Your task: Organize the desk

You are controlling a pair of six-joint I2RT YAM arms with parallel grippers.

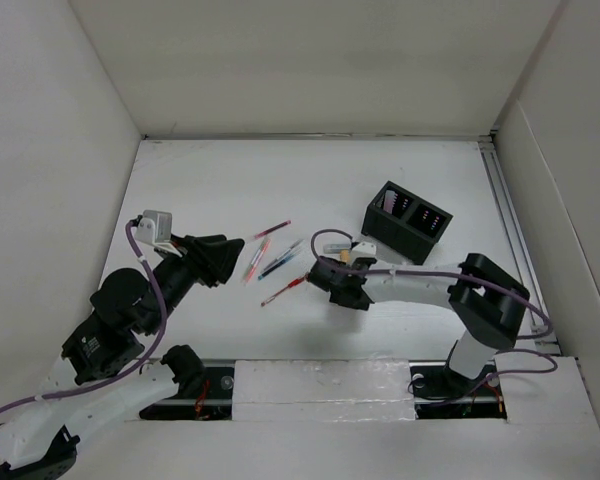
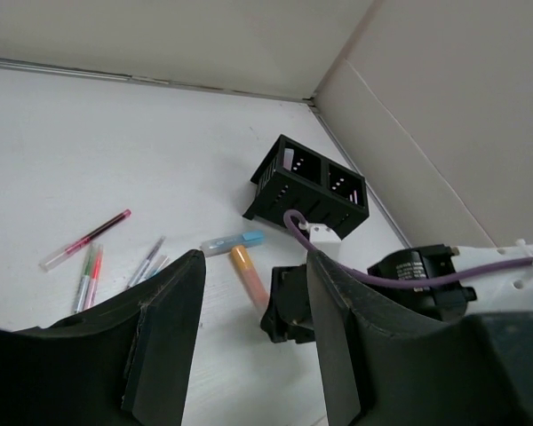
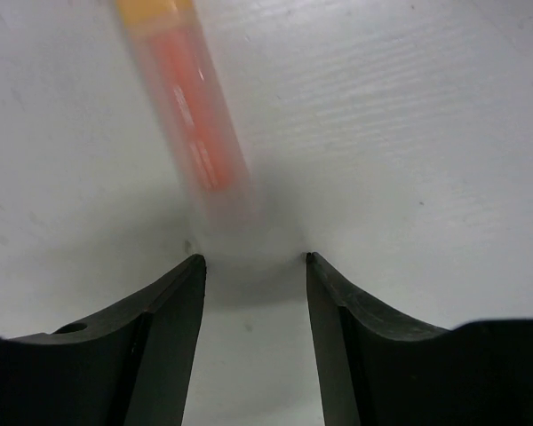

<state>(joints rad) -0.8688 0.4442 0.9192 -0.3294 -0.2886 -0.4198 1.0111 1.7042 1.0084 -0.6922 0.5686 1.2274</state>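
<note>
The white desk [image 1: 210,180] holds scattered pens and a black two-compartment organizer [image 1: 407,222]. My right gripper [image 1: 334,278] is open and points down at the desk. In the right wrist view [image 3: 253,259] the near end of a blurred orange marker [image 3: 191,115] lies just ahead of its fingertips, with nothing gripped. My left gripper [image 1: 230,258] is open and empty, raised to the left of the pens. Its view [image 2: 253,266] shows the orange marker [image 2: 249,273], a blue-capped marker [image 2: 233,242] and the organizer [image 2: 311,186].
A red pen [image 1: 272,230], a bundle of green and red pens [image 1: 255,258], thin dark pens [image 1: 280,262] and another red pen [image 1: 285,290] lie between the grippers. White wall panels [image 1: 60,150] enclose the desk. A metal rail [image 1: 510,210] runs along the right edge.
</note>
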